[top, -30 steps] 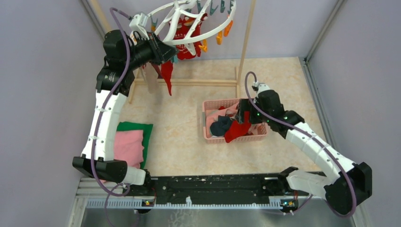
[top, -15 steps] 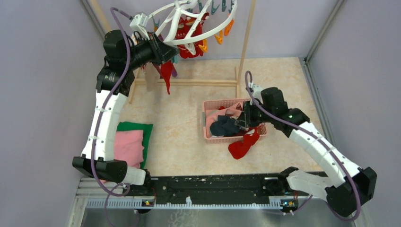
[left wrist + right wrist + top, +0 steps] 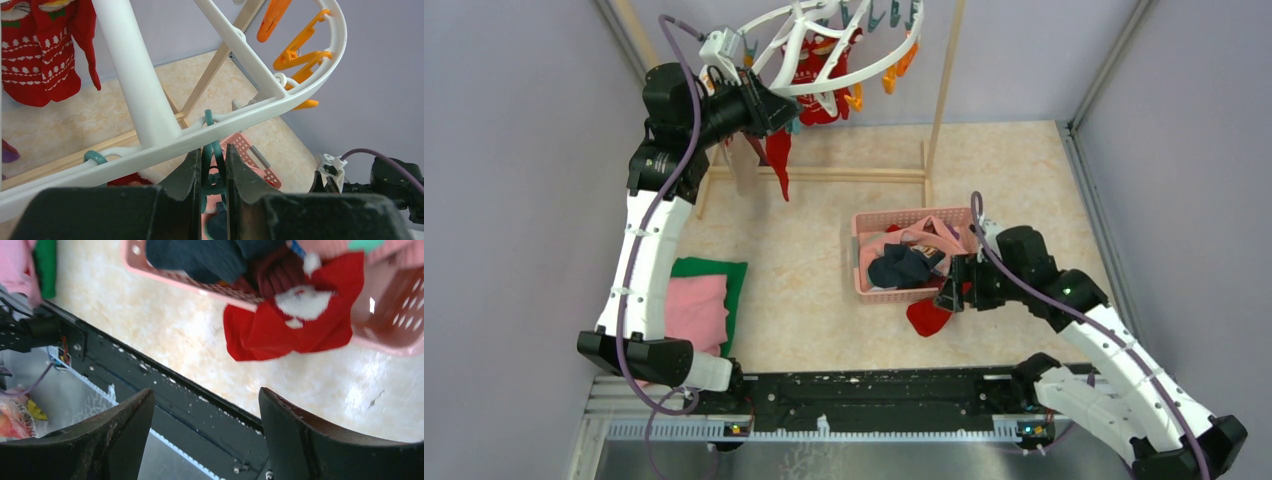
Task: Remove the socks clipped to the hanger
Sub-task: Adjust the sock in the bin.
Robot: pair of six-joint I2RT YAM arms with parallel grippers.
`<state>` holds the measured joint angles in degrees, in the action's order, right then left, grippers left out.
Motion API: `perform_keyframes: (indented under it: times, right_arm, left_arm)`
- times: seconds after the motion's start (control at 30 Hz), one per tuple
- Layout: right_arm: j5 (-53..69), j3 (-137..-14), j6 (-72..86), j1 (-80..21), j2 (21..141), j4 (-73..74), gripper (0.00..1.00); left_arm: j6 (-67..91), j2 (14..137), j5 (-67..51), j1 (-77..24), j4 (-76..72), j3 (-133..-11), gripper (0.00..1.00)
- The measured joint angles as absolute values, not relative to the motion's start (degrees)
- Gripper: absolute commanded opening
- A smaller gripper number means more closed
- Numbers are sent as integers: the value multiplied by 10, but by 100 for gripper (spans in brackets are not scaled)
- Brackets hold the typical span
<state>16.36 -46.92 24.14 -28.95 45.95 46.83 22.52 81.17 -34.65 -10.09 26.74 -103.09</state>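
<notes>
Left pincer point(image 3: 212, 159) mine, pressed on teal clip point(image 3: 209, 122) of hanger point(image 3: 250, 112), far left. Clipped socks point(image 3: 816, 113) hang just beside, one red sock point(image 3: 778, 165) straight below, long axis vertical. My right pincer point(image 3: 206, 392) spread, well apart beside pink basket point(image 3: 861, 225); left arm nearer to socks.

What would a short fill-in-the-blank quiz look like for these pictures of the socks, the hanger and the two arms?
1. The clip pinched by the left fingers on the hanger is coloured ____.
2. The sock lying just outside the pink basket is ____.
3. The right fingers stand ____, with nothing between them.
4. The folded pink cloth lies on a cloth that is ____.

Missing words: teal, red, open, green.
</notes>
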Motion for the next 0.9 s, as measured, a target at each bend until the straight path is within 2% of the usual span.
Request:
perform_keyframes:
  times: [0.03, 0.07, 0.33, 0.43, 0.5, 0.53, 0.57, 0.63, 0.67, 0.7, 0.9]
  right_arm:
    - [164, -458, 243, -289, 453, 476, 91]
    - [164, -448, 246, -289, 452, 479, 98]
    - [118, -390, 294, -289, 462, 477, 99]
    - [98, -367, 322, -290, 462, 437, 95]
    - [86, -345, 341, -291, 468, 405, 87]
    - [79, -336, 348, -292, 475, 390, 78]
    - [74, -329, 353, -293, 483, 376, 65]
    - [65, -317, 362, -298, 503, 345, 24]
    - [59, -312, 365, -301, 511, 331, 9]
    - [58, -310, 366, -304, 514, 320, 1]
    - [45, -337, 375, -323, 506, 300, 0]
  left_arm:
    - [225, 812, -347, -101, 268, -1031, 0]
    - [225, 812, -347, -101, 268, -1031, 0]
    - [225, 812, -347, -101, 268, -1031, 0]
    - [225, 812, -347, -101, 268, -1031, 0]
    - [225, 812, -347, -101, 268, -1031, 0]
    - [225, 812, -347, -101, 269, -1032, 0]
    - [225, 812, -347, -101, 270, -1032, 0]
    - [225, 812, -347, -101, 270, -1035, 0]
    - [225, 812, -347, -101, 270, -1037, 0]
    - [225, 812, -348, -101, 271, -1038, 0]
    - [225, 812, -349, -102, 271, -1041, 0]
